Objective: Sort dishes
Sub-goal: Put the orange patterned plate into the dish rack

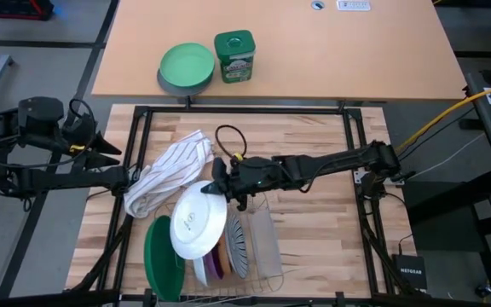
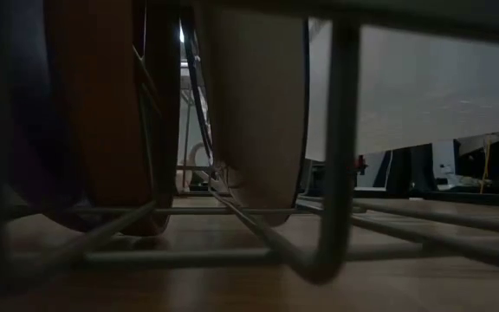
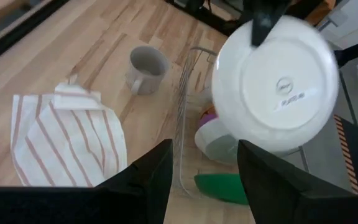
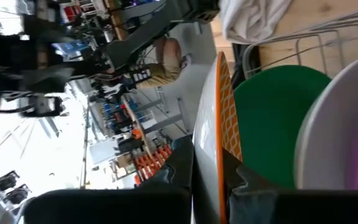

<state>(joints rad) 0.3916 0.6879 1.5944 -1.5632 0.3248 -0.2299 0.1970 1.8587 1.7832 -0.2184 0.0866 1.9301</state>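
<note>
Right gripper (image 1: 220, 189) | fingers clamp white plate (image 1: 199, 222) (rim, above rack (image 1: 267, 247)) | left gripper (image 1: 109, 153) fingers parted

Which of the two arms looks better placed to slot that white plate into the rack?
The right. Its gripper is shut on the white plate, held over the wire rack. The left gripper waits open beside the striped cloth, holding nothing.

white plate (image 1: 198, 223), dark green plate (image 1: 162, 258), red-striped white cloth (image 1: 170, 173), orange-patterned rim (image 4: 229, 118).
</note>
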